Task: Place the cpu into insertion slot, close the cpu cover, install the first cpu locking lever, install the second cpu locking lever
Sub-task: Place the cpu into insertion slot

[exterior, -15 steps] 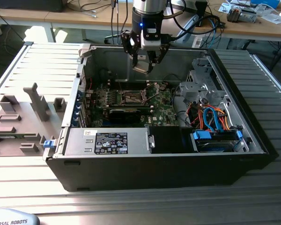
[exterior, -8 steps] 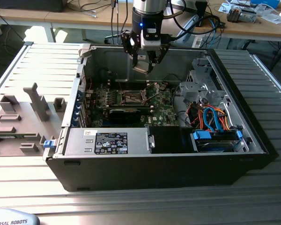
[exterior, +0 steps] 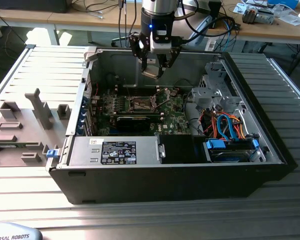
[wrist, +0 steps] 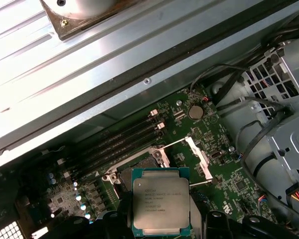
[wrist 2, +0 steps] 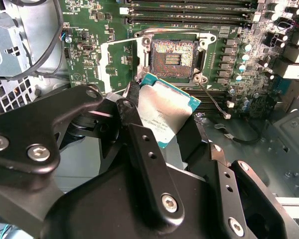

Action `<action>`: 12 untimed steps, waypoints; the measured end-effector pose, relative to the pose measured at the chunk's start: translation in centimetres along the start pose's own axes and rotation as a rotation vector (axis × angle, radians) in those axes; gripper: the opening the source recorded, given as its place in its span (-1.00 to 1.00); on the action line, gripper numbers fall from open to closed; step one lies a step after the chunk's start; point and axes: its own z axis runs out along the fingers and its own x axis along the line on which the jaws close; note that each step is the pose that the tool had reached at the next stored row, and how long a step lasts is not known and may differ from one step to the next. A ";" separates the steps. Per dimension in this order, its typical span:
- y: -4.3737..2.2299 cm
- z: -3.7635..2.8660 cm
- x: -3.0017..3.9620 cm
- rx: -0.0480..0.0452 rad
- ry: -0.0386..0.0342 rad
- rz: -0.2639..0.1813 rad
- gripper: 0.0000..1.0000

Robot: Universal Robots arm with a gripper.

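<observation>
The pincer (exterior: pixel 152 70), pinching the cpu (wrist: pixel 161 205) by its edges, hangs above the open insertion slot (wrist 2: pixel 173 59), where a tilted or off-centre descent could, I judge, bend the slot's pins.

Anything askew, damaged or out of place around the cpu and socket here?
The cpu is held turned out of line with the socket. The gripper grips the cpu by its edges above the motherboard; the socket is empty, the cpu cover is swung open beside it, and nothing looks bent.
</observation>
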 end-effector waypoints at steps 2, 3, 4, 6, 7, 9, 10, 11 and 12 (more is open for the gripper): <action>0.00 0.00 0.00 0.0000 0.0000 0.001 0.08; 0.00 0.00 0.00 0.0000 -0.0001 0.002 0.08; 0.00 0.00 0.00 0.0000 -0.0001 0.002 0.08; 0.00 0.00 0.00 -0.0001 -0.0002 0.004 0.08; 0.00 0.00 0.00 -0.0001 -0.0002 0.004 0.08; 0.00 0.00 0.00 -0.0001 -0.0003 0.006 0.08; 0.00 0.00 0.00 -0.0001 -0.0004 0.006 0.08; 0.00 0.00 0.00 -0.0001 -0.0004 0.007 0.08; 0.00 0.00 0.00 -0.0001 -0.0004 0.008 0.08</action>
